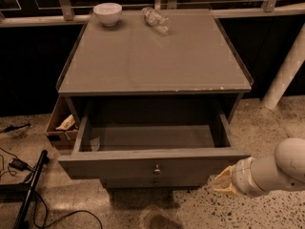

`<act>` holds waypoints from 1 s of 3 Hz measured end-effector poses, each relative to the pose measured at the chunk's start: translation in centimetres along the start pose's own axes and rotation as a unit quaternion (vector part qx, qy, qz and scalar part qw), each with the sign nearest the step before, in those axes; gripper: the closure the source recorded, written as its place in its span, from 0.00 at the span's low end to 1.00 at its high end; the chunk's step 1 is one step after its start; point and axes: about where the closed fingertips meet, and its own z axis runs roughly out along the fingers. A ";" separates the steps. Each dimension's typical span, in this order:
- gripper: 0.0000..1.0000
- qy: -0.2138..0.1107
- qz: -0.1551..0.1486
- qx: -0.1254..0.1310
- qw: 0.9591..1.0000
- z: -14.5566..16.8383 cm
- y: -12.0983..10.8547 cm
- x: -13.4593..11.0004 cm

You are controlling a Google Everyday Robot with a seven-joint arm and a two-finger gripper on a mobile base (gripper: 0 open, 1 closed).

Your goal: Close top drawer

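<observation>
I am at the approach step: the top drawer [114, 165] stands pulled well out of the grey table [152, 61], its inside bare but for a small pale item at the front left, and nothing has pushed it yet. The claw [225, 182] hangs low at the right of the view, just below the right end of the drawer front, with the white arm [281, 168] running off behind it. I cannot tell whether it touches the wood. The claw is pressed together at its pale wrapped tip.

As I judge it, the next move is to bring the claw up onto the flat front, nearer the knob [156, 169] than the corner, and then drive straight back toward the table. A push at the far right end could skew the drawer in its runners, so I would want a centred contact first.

Counting what I have:
- One drawer is open, with one small round knob at its centre.
- One lower drawer front [143, 181] is glimpsed beneath it, and anything below that is hidden.
- One white bowl [107, 13] and one clear bottle [156, 19], lying on its side, are at the back of the table, near each other but apart.
- One cardboard box [59, 125] stands against the left side.
- One dark pole [29, 190] and some cables [14, 165] are on the floor
- One white post [286, 73] is at the right
</observation>
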 end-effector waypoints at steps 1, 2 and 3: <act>1.00 -0.009 -0.015 0.014 1.000 0.1 -0.2 -0.1; 1.00 -0.022 -0.055 0.058 0.997 -0.1 -0.8 -0.6; 1.00 -0.033 -0.103 0.124 0.986 -0.4 -2.8 -1.6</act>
